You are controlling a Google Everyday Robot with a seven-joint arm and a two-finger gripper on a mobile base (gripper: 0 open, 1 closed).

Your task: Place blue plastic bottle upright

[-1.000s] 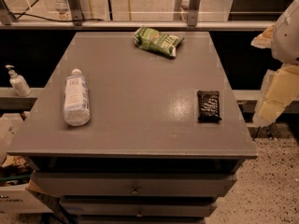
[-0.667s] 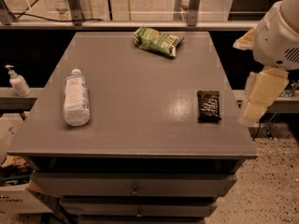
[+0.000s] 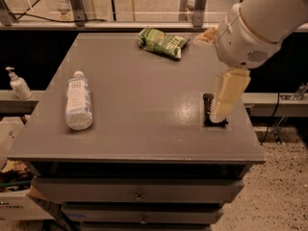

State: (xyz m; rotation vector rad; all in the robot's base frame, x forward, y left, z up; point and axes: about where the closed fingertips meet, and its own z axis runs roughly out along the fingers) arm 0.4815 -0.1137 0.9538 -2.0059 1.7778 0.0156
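Drawers (image 3: 139, 195): two grey fronts with small knobs, under the near edge of the worktop.
Worktop (image 3: 144, 129): flat grey top with a dull sheen.
Blue plastic bottle (image 3: 78, 101): lies on its side near the left edge, with its white cap pointing to the far side. The pale label carries a small dark mark near the cap; no writing can be read.
Hand (image 3: 220, 115): cream-coloured, hanging from the white arm over the right side of the worktop. Its fingers are apart. It holds nothing, and the bottle lies well apart to its left.
Dark packet (image 3: 207, 110): flat on the worktop, partly hidden by the hand; print unreadable.
Pump dispenser (image 3: 18, 83): small and white, upright on a ledge left of the worktop.
Green snack bag (image 3: 162, 42): crumpled, at the far edge; lettering illegible.
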